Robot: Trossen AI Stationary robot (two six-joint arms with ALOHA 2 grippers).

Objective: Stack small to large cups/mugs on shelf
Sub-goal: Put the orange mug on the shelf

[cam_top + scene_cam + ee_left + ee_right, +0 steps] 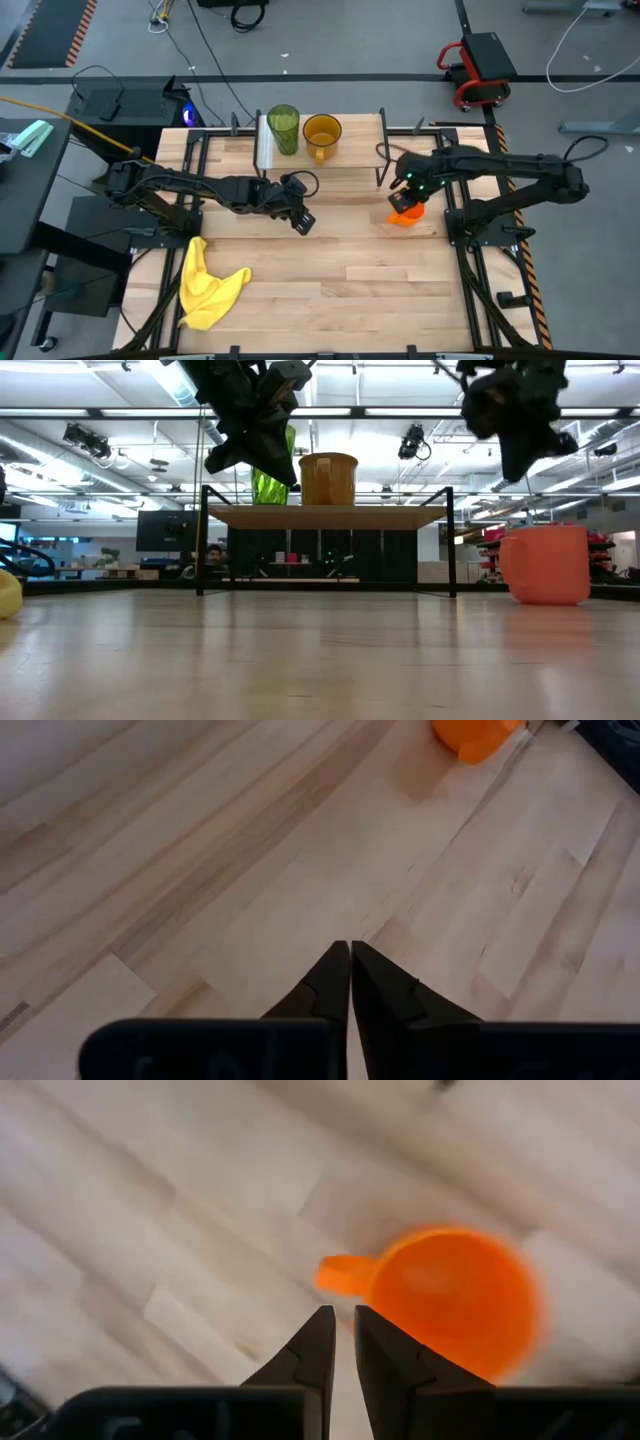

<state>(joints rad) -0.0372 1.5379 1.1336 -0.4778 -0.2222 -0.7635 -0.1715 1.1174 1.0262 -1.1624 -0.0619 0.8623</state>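
Slatted wooden table under both arms. At its far edge, the shelf, carrying the green tumbler and, just beside it, the amber mug. Near the front left corner, a crumpled yellow cloth, well apart from everything else. Upright on the table in front of the shelf's right end, the orange mug, nothing between it and the shelf. Directly above that mug, clear of its rim, the right gripper, fingers nearly together, empty. Over mid-table, the left gripper, fingers closed on nothing, orange mug well off beyond it.
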